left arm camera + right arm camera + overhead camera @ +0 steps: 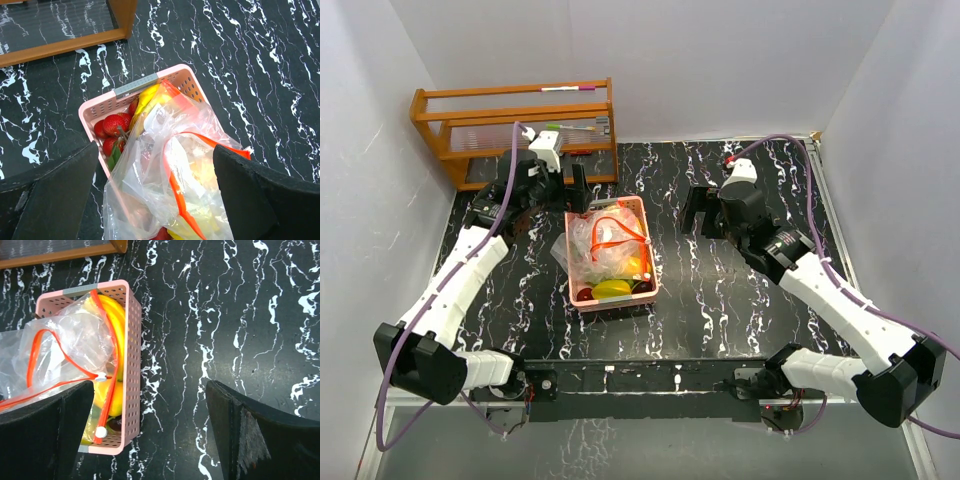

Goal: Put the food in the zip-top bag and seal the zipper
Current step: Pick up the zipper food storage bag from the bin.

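A basket (652, 262) sits mid-worktop (730, 310), its long sides running from near to far. A zip-top bag (598, 240) lies in it on top of the food and spills over its left rim. A banana (117, 340) lies along the basket's right wall, partly under the bag. Strawberries (114, 125) sit in the end toward the rack (440, 125), left of the banana. The rack stands in the far left corner, behind the basket. The left arm (460, 270) reaches to the basket's far left, and the right arm (830, 290) stops to the basket's right.
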Motion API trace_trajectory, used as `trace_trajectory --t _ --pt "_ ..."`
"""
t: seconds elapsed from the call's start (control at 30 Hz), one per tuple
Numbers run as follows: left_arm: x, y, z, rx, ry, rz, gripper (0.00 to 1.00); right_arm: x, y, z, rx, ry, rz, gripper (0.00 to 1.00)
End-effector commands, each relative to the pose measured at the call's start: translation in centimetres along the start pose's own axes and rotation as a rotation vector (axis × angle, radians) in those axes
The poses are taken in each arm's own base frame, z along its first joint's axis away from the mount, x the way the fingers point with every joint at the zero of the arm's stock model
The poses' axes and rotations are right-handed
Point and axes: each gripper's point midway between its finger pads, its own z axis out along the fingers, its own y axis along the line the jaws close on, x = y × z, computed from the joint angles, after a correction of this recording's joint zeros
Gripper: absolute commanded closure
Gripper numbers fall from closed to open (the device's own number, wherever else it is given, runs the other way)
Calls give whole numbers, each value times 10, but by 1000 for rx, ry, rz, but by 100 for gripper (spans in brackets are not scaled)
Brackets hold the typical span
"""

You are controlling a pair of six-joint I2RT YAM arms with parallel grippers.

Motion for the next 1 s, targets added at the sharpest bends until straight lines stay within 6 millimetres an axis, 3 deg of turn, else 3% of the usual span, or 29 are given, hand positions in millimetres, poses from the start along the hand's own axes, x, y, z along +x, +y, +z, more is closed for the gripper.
trace_trajectory --t 0.0,0.13,0.23,0.43,0.57,0.8,0.97 --pt "-19 -8 -14 19 -43 8 3 -27 2 -5 11 -87 -35 2" --pt "-21 -12 -15 32 -39 4 3 -25 28 -12 -180 -100 -202 2" --pt "-23 -13 -19 32 -25 -4 3 -31 47 -14 -276 -129 -212 2" --pt "-25 -11 -35 10 -50 -20 3 -24 82 16 -372 -33 -264 2" --pt "-16 -4 -41 -31 -25 -17 3 -21 112 27 -437 -42 -346 2" --pt "-4 7 -51 -80 -1 17 3 2 132 42 -566 -10 -439 7" --pt "5 15 -50 -113 19 42 3 28 145 38 -704 57 -491 19"
